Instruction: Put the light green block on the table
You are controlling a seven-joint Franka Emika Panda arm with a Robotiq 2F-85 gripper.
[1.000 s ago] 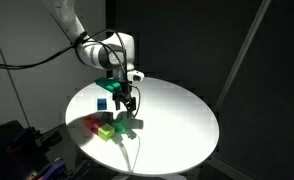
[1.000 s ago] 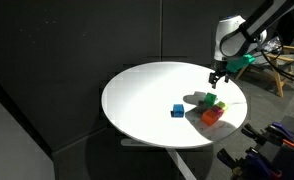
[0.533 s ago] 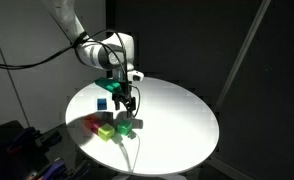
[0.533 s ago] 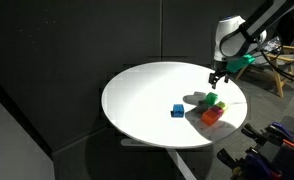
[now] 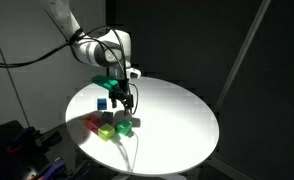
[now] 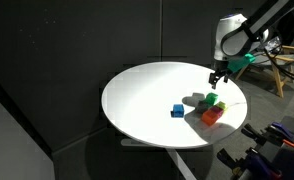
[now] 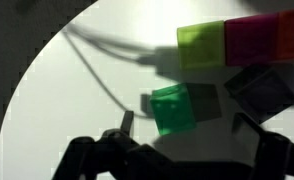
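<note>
The light green block (image 7: pixel 172 108) lies on the white round table (image 7: pixel 67 90), near other cubes. In both exterior views it (image 5: pixel 126 125) (image 6: pixel 208 100) sits just below my gripper (image 5: pixel 123 103) (image 6: pixel 217 79). In the wrist view my gripper (image 7: pixel 187 128) is open and empty, its two dark fingers on either side of the block and not touching it. A yellower lime-green cube (image 7: pixel 200 45) and a pink cube (image 7: pixel 249 38) stand side by side beyond it.
A blue cube (image 5: pixel 103 102) (image 6: pixel 177 110) stands apart on the table. The lime cube (image 5: pixel 107 130) and red cube (image 5: pixel 92 124) sit near the table's edge (image 5: pixel 137 165). A thin cable shadow (image 7: pixel 97 70) crosses the top. Dark curtains surround the table.
My gripper has risen slightly above the light green block. The block has shifted slightly; the other cubes have not moved.
</note>
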